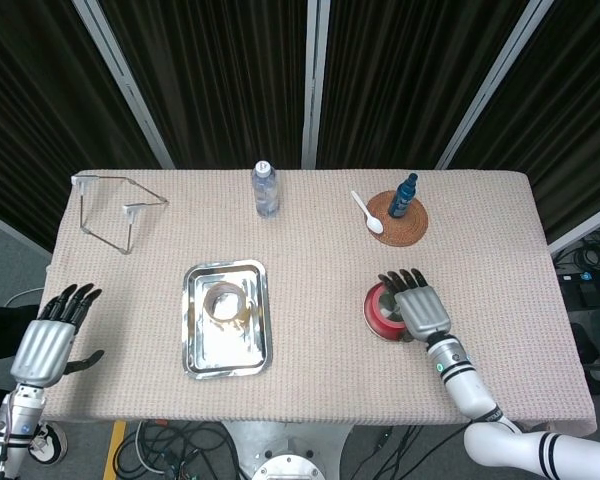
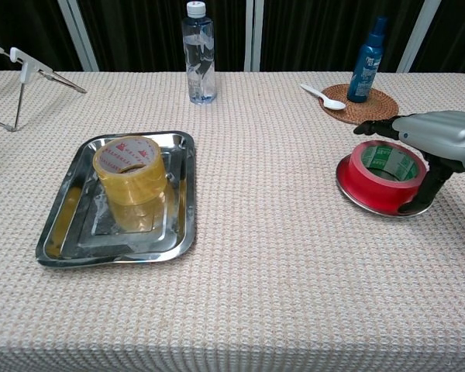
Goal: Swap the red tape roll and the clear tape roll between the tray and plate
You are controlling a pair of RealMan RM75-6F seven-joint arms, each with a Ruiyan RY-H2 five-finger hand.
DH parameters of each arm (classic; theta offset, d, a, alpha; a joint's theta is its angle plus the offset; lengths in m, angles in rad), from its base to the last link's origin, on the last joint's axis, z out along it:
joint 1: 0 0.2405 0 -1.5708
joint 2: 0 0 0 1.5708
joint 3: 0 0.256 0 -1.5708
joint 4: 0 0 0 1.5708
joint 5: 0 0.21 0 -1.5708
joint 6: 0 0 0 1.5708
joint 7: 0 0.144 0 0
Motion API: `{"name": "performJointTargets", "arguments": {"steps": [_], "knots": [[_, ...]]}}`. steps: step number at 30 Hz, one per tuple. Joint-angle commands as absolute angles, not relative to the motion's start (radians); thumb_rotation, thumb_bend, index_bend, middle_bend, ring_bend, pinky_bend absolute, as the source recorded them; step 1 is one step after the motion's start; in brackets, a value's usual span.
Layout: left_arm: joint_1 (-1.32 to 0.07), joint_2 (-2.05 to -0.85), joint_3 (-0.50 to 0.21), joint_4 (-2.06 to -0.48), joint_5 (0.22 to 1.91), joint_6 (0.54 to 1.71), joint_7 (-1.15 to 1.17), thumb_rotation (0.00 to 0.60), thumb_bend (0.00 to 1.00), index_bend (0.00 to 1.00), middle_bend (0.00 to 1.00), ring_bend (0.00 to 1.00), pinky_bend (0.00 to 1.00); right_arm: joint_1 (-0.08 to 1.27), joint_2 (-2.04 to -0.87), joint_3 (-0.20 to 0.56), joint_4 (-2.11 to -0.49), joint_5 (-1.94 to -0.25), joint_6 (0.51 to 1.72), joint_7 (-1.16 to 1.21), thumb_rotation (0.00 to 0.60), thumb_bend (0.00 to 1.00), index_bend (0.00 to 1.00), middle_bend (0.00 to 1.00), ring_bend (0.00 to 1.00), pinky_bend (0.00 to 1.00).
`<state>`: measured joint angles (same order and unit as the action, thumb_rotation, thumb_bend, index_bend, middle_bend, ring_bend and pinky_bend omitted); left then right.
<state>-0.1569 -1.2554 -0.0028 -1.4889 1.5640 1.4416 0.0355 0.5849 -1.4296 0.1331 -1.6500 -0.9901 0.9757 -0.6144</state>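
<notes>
- Red tape roll (image 2: 384, 174): glossy ring, lay on round steel plate (image 2: 356, 198); right hand (image 2: 438, 139) hovered over it, fingers spread, thumb beside it, holding nothing.
- Clear tape roll (image 2: 130, 168): translucent amber, stood in rectangular steel tray (image 2: 62, 225).
- Left hand (image 1: 48, 335): spread, empty, at woven cloth's edge.

From my head camera I see a rectangular surface (image 1: 310, 240) covered in a beige, waffle-textured cloth. Behind it, toward 12 o'clock, hangs a dark ribbed curtain (image 1: 220, 80), crossed by pale metal struts (image 1: 312, 80) that lean at different angles. Grey floor (image 1: 20, 235) shows past the surface's edge at 9 o'clock, and a tangle of black cables (image 1: 175, 440) lies on the floor at 6 o'clock. More cables (image 1: 595, 270) sit at 3 o'clock. The light is even and soft.
</notes>
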Motion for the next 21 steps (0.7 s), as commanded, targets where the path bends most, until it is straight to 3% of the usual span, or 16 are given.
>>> {"name": "performJointTargets", "arguments": {"steps": [1,5,11,21], "knots": [[-0.157,-1.256,-0.003,-1.487,1.563,1.441,0.034,0.600,0.11,0.10,0.07,0.00,0.16,0.586,-1.433,0.127,-1.644,-1.003,0.987,-0.604,0.600,0.06,0.04,0.15,0.07,0.06],[-0.158,-1.257,-0.002,-1.486,1.564,1.439,0.034,0.600,0.11,0.10,0.07,0.00,0.16,0.583,-1.437,0.114,-1.640,-1.030,0.997,-0.575,0.600,0.10,0.18,0.26,0.17,0.12],[-0.158,-1.255,-0.002,-1.488,1.562,1.438,0.033,0.600,0.11,0.10,0.07,0.00,0.16,0.583,-1.430,0.113,-1.636,-1.062,1.011,-0.535,0.600,0.15,0.31,0.31,0.23,0.16],[-0.160,-1.257,-0.004,-1.490,1.565,1.440,0.031,0.600,0.11,0.10,0.07,0.00,0.16,0.585,-1.355,0.142,-1.735,-1.194,1.071,-0.451,0.600,0.18,0.34,0.33,0.24,0.17]]}}
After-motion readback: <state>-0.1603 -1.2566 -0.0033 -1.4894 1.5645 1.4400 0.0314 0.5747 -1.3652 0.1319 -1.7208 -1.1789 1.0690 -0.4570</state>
